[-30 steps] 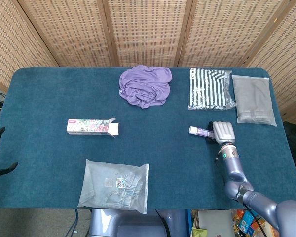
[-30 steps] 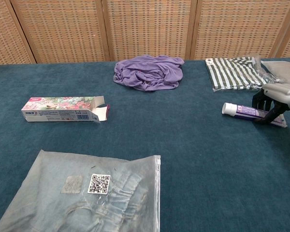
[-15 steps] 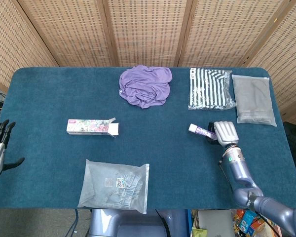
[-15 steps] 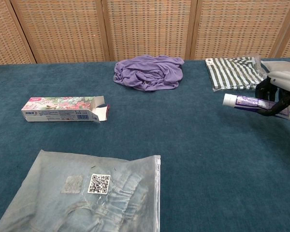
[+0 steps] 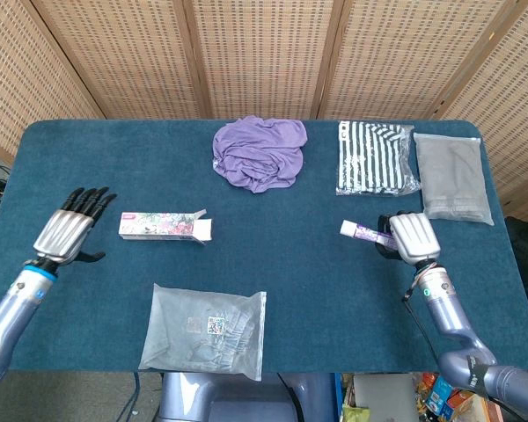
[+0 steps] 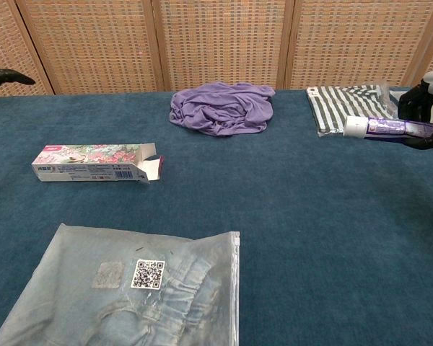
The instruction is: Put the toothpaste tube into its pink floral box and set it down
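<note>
Our right hand [image 5: 412, 237] grips the white and purple toothpaste tube [image 5: 366, 233] by its flat end, fingers curled around it, and holds it clear of the teal carpeted table [image 5: 317, 272]. The tube lies roughly level with its white cap pointing toward our left; in the chest view [image 6: 387, 126] it shows in front of the striped garment.

Our left hand [image 5: 69, 230] holds nothing. Its dark fingers [image 5: 88, 200] are spread and stretched forward, thumb out to the side, above the table near the left edge. In the chest view only two dark tips show, one at the top left corner and one lower down at the left edge.

Just beside that hand, toward the middle of the table, lies the pink floral cardboard box [image 5: 165, 226] on its long side, its end flap open on the side that faces our right hand. Box and tube are well apart.

Nearer to us lies a clear plastic bag of folded pale denim [image 5: 204, 331] with a square code label on it. At the far side a crumpled purple cloth [image 5: 259, 153] sits in the middle, then a bagged black and white striped garment [image 5: 372, 158], and a bagged grey garment [image 5: 452, 177] next to it at the right edge.
</note>
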`<state>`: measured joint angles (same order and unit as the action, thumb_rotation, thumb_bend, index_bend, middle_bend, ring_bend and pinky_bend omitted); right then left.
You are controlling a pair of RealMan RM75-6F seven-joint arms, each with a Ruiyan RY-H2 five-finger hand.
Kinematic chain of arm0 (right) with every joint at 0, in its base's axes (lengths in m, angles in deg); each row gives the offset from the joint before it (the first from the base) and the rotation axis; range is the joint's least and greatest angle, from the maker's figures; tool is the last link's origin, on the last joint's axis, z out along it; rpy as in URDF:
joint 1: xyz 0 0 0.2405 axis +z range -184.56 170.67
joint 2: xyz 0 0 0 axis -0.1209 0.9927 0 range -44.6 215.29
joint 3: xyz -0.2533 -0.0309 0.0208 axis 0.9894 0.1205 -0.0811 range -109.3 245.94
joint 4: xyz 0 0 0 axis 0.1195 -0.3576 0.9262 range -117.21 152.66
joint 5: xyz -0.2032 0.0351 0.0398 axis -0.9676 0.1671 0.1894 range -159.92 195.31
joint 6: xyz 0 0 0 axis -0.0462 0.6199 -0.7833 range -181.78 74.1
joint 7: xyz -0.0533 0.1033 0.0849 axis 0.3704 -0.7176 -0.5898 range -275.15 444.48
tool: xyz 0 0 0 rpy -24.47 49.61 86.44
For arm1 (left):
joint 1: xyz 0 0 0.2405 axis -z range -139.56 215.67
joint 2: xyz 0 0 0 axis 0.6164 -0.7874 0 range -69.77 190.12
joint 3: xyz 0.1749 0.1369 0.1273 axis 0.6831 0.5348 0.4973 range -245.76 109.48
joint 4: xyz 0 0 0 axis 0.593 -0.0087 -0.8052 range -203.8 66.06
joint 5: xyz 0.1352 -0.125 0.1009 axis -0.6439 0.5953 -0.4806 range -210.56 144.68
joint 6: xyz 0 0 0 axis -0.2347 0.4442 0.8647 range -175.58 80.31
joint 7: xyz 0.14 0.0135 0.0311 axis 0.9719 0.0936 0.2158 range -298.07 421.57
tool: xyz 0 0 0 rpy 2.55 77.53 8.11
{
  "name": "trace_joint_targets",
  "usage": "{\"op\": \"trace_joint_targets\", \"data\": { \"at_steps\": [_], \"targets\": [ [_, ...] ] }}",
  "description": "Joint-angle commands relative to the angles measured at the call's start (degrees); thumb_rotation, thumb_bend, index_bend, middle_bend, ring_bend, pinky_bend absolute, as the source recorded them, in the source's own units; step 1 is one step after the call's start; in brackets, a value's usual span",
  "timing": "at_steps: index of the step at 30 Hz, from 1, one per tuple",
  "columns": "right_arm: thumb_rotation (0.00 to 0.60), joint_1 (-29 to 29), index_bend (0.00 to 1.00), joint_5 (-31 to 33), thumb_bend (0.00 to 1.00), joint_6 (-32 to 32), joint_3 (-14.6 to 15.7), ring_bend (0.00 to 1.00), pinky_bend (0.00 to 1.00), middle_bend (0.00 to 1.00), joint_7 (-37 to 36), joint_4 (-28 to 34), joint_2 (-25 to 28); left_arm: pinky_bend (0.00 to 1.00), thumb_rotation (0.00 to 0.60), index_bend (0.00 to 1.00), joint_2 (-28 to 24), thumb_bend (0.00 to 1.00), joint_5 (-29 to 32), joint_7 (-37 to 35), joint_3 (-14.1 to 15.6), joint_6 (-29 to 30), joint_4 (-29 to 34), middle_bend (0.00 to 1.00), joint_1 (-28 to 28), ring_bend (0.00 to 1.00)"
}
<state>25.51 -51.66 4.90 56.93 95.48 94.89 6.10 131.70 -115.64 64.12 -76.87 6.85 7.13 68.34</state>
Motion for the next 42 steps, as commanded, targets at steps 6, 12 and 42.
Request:
{"op": "trace_joint_targets", "data": {
  "at_steps": [6, 12, 42],
  "targets": [
    [0.6, -0.14, 0.6, 1.92, 0.59, -0.23, 0.11, 0.49, 0.48, 0.59, 2.51, 1.42, 1.3, 0.0, 0.6, 0.0, 11.49, 0.17, 2.03, -1.9, -0.16, -9.68, -11.19, 0.0, 9.02, 0.0],
    [0.6, -0.26, 0.6, 2.11, 0.59, 0.08, 0.26, 0.49, 0.48, 0.59, 3.03, 2.0, 1.91, 0.0, 0.6, 0.0, 15.87, 0.17, 5.75, 0.67, -0.77, -13.37, -15.67, 0.0, 11.95, 0.0],
    [0.6, 1.17, 0.6, 2.01, 0.59, 2.95, -1.3, 0.49, 0.48, 0.59, 11.28, 12.54, 9.48, 0.45, 0.6, 0.49, 18.47, 0.3, 0.52, -26.33, -2.81, -0.66, -14.81, 0.54, 12.92, 0.44]
  ]
}}
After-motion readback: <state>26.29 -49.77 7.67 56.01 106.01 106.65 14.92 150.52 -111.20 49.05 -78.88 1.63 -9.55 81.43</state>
